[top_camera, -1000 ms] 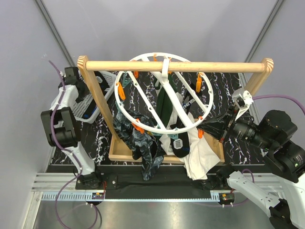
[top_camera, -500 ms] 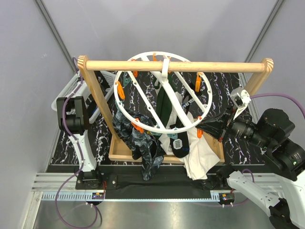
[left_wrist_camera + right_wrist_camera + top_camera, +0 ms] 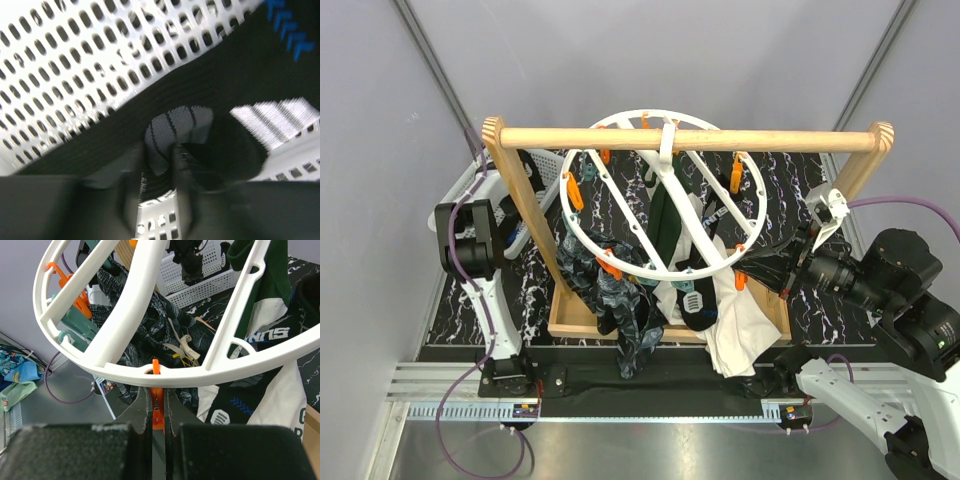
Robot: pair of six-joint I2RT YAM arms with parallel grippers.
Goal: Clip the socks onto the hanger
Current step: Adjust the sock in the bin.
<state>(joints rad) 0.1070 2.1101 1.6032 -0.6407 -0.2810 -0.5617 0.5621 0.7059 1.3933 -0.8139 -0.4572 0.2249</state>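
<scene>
My right pincer (image 3: pixel 158 405) is clenched on an orange peg (image 3: pixel 158 419) at the hanger (image 3: pixel 210 375) rim. The ring hangs tilted from the wooden rail (image 3: pixel 720 140), and the clipped socks (image 3: pixel 620 300) dangle lengthwise, pointing straight down. My left pincer (image 3: pixel 157 165) straddles a black sock (image 3: pixel 235 65) in the basket (image 3: pixel 75 75); I can't tell whether it's gripping.

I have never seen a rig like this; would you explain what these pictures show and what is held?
Two robot arms are bolted at the near edge of the table. One picture looks down from above and behind them; the other two come from a camera on each wrist. A wooden rail frame stands on the marbled table, and the hanger, a white ring with orange pegs, hangs from it with socks and a white cloth dangling below. The right tool is shut on an orange peg. The left tool is inside the white mesh basket, a fold of black sock between its jaws; blur hides whether it grips.
</scene>
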